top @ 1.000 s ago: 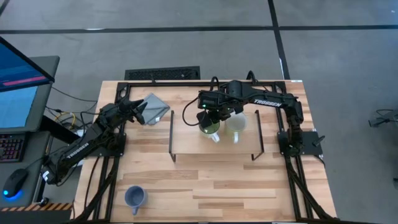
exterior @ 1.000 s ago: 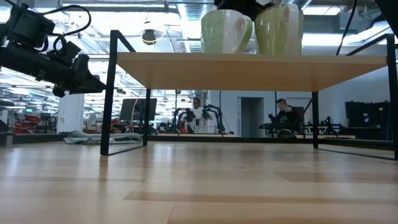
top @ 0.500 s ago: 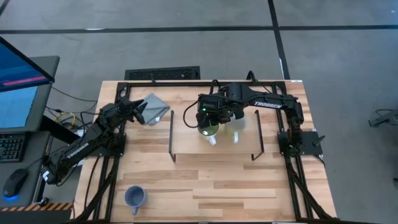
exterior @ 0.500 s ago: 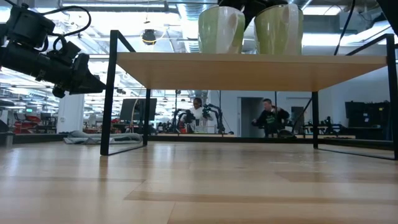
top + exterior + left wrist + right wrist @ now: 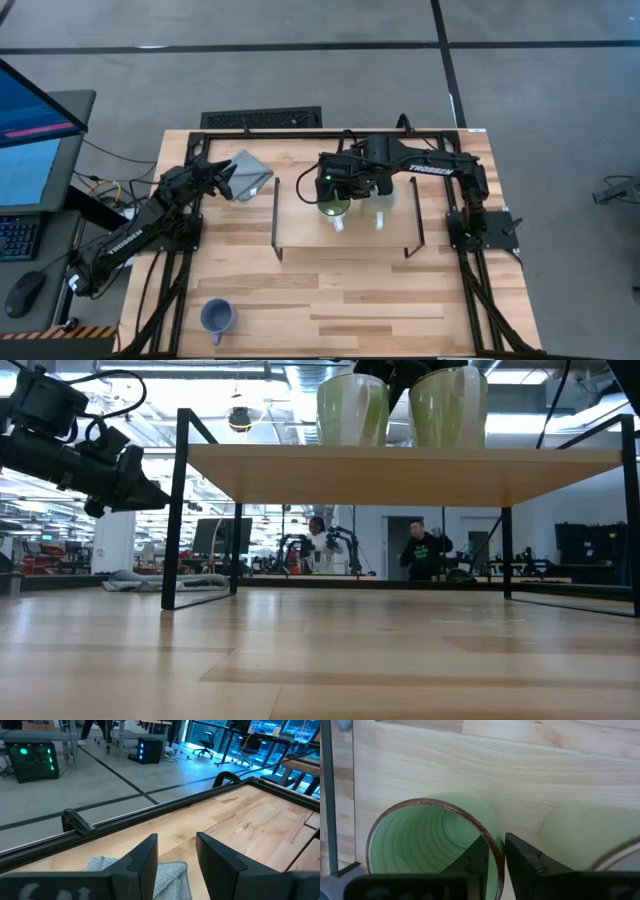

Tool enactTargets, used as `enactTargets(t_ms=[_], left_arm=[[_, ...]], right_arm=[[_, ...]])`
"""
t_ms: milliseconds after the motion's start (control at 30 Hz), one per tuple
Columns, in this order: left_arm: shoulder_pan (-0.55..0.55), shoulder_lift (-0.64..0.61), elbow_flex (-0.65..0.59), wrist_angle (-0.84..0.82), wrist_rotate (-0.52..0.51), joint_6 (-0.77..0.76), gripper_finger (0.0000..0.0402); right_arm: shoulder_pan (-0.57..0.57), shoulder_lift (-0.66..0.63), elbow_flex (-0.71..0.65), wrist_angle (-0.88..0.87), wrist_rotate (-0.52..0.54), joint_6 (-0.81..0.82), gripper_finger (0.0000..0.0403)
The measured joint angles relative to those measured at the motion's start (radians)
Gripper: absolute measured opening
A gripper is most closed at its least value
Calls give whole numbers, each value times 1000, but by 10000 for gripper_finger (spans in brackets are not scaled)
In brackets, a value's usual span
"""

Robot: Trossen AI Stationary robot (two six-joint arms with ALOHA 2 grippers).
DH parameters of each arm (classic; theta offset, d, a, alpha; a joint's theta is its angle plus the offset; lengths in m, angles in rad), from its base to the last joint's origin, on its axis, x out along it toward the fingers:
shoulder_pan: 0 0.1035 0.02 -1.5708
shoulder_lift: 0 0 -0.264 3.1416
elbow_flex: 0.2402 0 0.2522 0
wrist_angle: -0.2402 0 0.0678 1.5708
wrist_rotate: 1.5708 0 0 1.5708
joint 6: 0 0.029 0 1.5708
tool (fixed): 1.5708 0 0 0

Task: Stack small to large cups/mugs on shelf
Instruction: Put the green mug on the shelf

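Two green mugs stand upright side by side on the light-wood shelf (image 5: 300, 235); the low view shows the two green mugs on the board (image 5: 400, 460). My right gripper (image 5: 498, 851) reaches down from above, shut on the left green mug's rim. The blue mug (image 5: 217, 317) stands on the tabletop near the front left. My left gripper (image 5: 176, 855) hovers open at the far left over a folded grey cloth (image 5: 167, 872). My right gripper pinches the left green mug's wall at the rim (image 5: 490, 839), on the side toward the other green mug. One finger is inside the mug and one finger (image 5: 522, 857) outside. The fingers point down from above. The mug stays upright with its base at the shelf top (image 5: 352, 444).
The shelf's black wire legs (image 5: 277, 215) stand at both ends of the board. The grey cloth (image 5: 247, 172) lies at the far left of the table. People move in the room behind the table (image 5: 418, 550). Bare wood lies between the shelf and the front edge.
My right gripper has rolled about its downward axis while staying over the same spot, still shut on the left green mug. The mug has turned a little, upright on the shelf: its handle, first slanting slightly toward the other green mug, now points more squarely toward the table's near edge.
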Motion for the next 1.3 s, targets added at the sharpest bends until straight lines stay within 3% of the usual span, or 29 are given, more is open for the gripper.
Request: enactTargets(t_ms=[1300], left_arm=[[0, 0, 0, 0, 0, -26, 125]], right_arm=[[23, 0, 0, 0, 19, 121, 83]])
